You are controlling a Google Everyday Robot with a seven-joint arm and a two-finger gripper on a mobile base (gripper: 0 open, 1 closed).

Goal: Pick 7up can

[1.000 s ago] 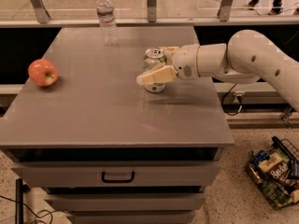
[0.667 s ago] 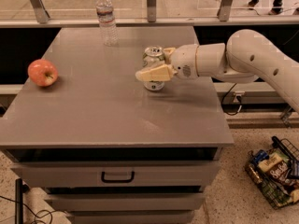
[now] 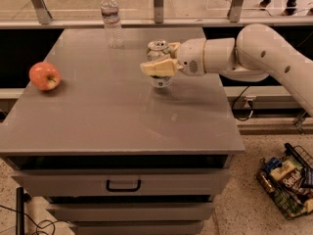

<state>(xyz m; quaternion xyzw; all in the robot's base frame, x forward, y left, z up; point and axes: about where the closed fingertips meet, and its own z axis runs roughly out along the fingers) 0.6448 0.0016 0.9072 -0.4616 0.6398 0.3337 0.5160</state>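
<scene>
1. One grey table (image 3: 122, 121), flat top, with drawers below. The upper drawer has a dark handle (image 3: 123, 185).
2. One 7up can (image 3: 157, 47), upright, at the right of the tabletop towards the back. Its silver top shows above the near finger and its base shows below. Whether the base touches the table cannot be told.
3. One gripper (image 3: 159, 58), reaching in from the right. It is closed around the can, with one pale finger (image 3: 159, 67) across the can's near side and the other behind it.
4. One white arm (image 3: 264, 53), running from the gripper out to the right edge.
5. One red apple (image 3: 44, 76), near the left edge of the table, well apart from the can.
6. One clear water bottle (image 3: 112, 18), upright at the back edge, left of the can.
7. One wire basket (image 3: 288, 180) of packets, on the floor to the right of the table.
</scene>
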